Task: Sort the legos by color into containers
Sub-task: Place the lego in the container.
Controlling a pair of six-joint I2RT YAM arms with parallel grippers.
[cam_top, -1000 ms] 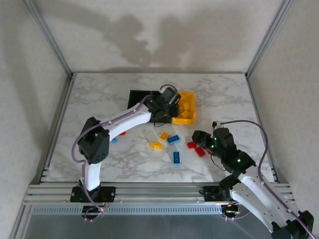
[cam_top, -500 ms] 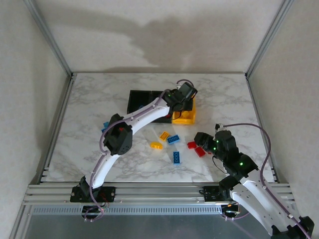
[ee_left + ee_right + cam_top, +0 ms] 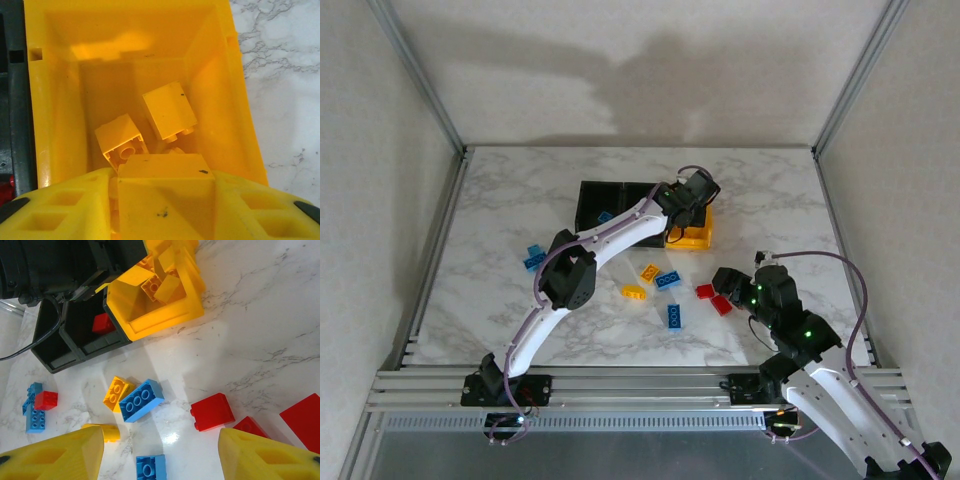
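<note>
Legos, yellow point(image 3: 169, 110): stored in the yellow bin point(image 3: 55, 100). One yellow brick point(image 3: 165, 192) is framed between the fingers of the left gripper point(image 3: 165, 215) above that bin; whether it is pinched cannot be told. A red brick point(image 3: 102, 323) inside a black bin point(image 3: 65, 359) is shown by the right wrist view. The right gripper point(image 3: 160, 440) is spread, empty, by the loose red bricks point(image 3: 141, 400) on the marble table point(image 3: 260, 330).

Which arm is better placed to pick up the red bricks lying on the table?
Right. The right fingers hover open by the red bricks; the left fingers are away over the yellow bin.
</note>
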